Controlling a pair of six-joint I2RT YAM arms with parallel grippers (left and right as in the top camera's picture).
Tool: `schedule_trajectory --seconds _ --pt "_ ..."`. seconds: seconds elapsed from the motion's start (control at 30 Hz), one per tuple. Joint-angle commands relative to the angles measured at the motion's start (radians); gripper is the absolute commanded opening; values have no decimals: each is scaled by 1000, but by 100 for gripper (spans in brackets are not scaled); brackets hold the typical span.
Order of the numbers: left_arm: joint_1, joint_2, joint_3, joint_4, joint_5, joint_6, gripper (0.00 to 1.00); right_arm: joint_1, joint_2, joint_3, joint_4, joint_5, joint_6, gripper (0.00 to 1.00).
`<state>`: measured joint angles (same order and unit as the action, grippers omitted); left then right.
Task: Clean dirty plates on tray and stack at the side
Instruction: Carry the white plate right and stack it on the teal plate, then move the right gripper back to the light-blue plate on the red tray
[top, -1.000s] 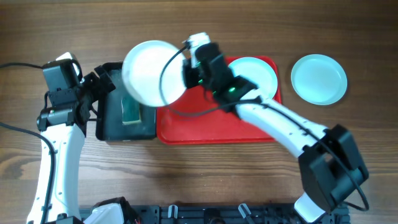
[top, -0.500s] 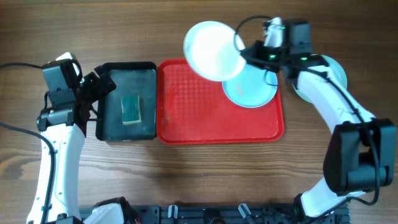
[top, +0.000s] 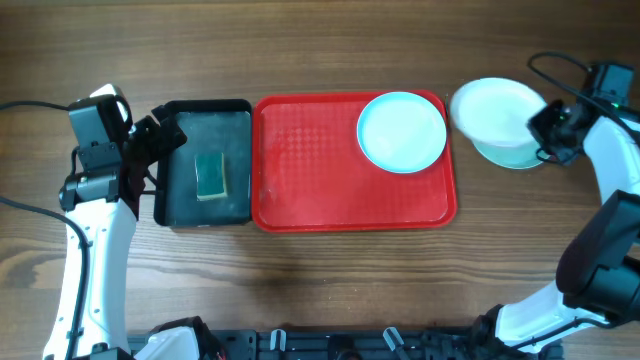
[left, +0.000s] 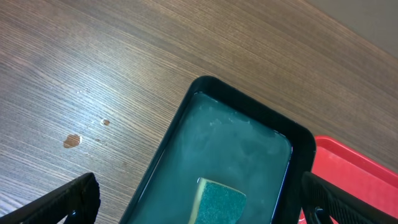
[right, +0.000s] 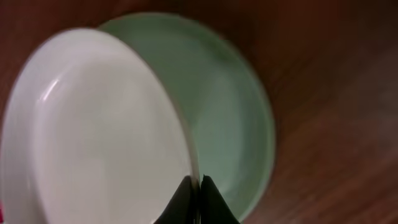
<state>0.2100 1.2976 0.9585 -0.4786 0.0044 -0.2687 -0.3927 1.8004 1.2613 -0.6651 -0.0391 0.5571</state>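
The red tray (top: 330, 195) lies mid-table with one aqua plate (top: 401, 132) in its far right corner. My right gripper (top: 541, 127) is shut on the rim of the white plate (top: 495, 110) and holds it tilted just above a second aqua plate (top: 517, 157) on the table right of the tray. In the right wrist view the fingers (right: 198, 186) pinch the white plate's (right: 99, 130) edge over the aqua plate (right: 230, 124). My left gripper (top: 160, 150) is open over the black basin, its fingertips (left: 199, 199) wide apart.
A black basin (top: 176, 200) holding water and a green sponge (top: 211, 176) stands left of the tray; both show in the left wrist view, basin (left: 298, 146) and sponge (left: 217, 202). Bare wooden table lies in front of the tray and basin.
My right gripper has carried the white plate from over the basin, rightward across the tray, to above the aqua plate at the right. The left arm has not moved.
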Motion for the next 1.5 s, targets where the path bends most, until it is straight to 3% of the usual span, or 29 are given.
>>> schedule_trajectory --seconds 0.0,0.13,0.2,0.23,0.3,0.43,0.6,0.7,0.83,0.97,1.03,1.17,1.27,1.33,1.47 --pt "2 -2 11 2 -6 -9 100 -38 -26 6 -32 111 40 5" --pt "2 -2 11 2 -6 -9 100 -40 -24 6 -33 109 49 6" --pt "2 -2 11 2 -6 -8 100 -40 -24 6 -32 110 49 12" --pt "2 -2 11 2 -6 -9 100 -40 -24 6 -32 109 47 47" --pt "2 -2 11 2 -6 -9 100 -40 -24 6 -32 95 40 48" --pt "2 -2 11 2 -6 -8 100 -28 -24 6 -30 -87 -154 57" --pt "2 -2 11 2 -6 -9 100 88 -24 6 -29 -214 -302 58" --pt "2 -2 11 2 -6 -9 100 230 -24 6 -20 -201 -382 56" --pt "2 -2 11 2 -6 -8 100 370 -24 6 -39 -120 -370 51" --pt "2 -2 11 2 -6 -9 100 480 -24 6 -98 -109 -344 39" --pt "2 -2 11 2 -6 -9 100 511 -24 -9 -106 -78 -328 31" --pt "2 -2 11 2 -6 -9 100 521 -24 -44 -106 -37 -148 27" --pt "2 -2 11 2 -6 -9 100 521 -24 -74 -80 -89 -62 13" --pt "2 -2 11 2 -6 -9 100 528 -24 -103 -22 -117 -80 4" --pt "2 -2 11 2 -6 -8 100 568 -24 -121 139 -116 -133 5"
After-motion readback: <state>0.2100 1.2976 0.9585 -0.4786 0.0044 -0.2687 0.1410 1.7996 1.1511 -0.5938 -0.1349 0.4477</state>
